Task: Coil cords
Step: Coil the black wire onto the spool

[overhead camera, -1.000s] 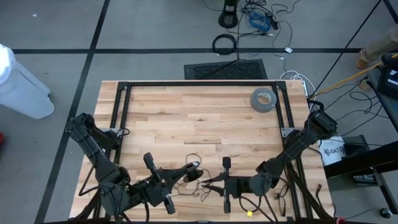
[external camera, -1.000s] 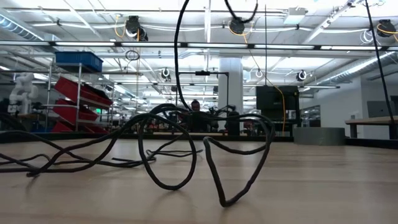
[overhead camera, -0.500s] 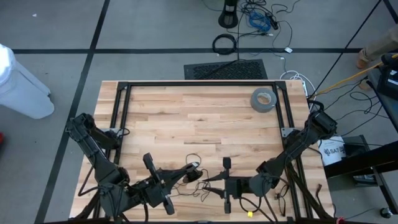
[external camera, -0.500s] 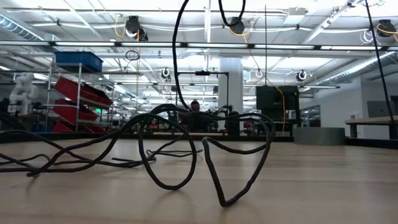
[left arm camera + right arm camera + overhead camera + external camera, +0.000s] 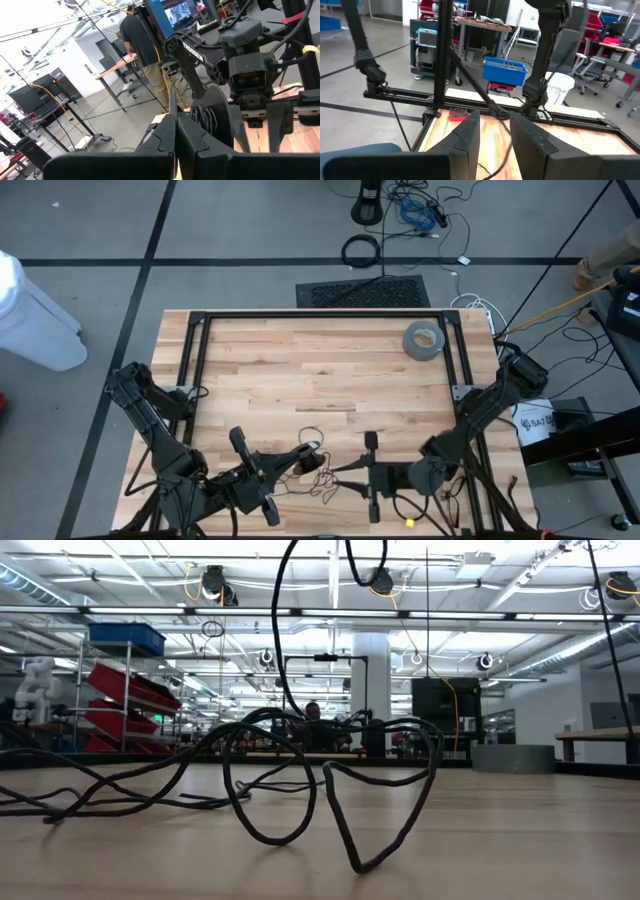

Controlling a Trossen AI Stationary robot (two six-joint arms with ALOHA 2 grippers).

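The cords are one thin black wire lying in loose loops on the wooden table near its front edge; in the low view the loops stand up off the boards, and one stretch climbs out of the top of the picture. My left gripper is shut above the loops, level and pointing toward the table's right. My right gripper faces it from the right, open. A stretch of the wire slants down between its fingers; whether it touches them I cannot tell. My left gripper holds the wire between its two shut fingers, which lie level. A short thin piece rises from between the fingertips. Which part of the wire is held cannot be told. The rest of the wire hangs slack, down to the loops on the table.
A grey tape roll lies at the table's far right. A black frame runs round nearly the whole table. More cables and a black cable ring lie on the floor beyond the far edge. People stand in the room behind.
In the low view the wire's hanging stretch and the small loop at the top have swung a little to the picture's left. The loops on the table have hardly shifted. My left gripper has kept still and shut.
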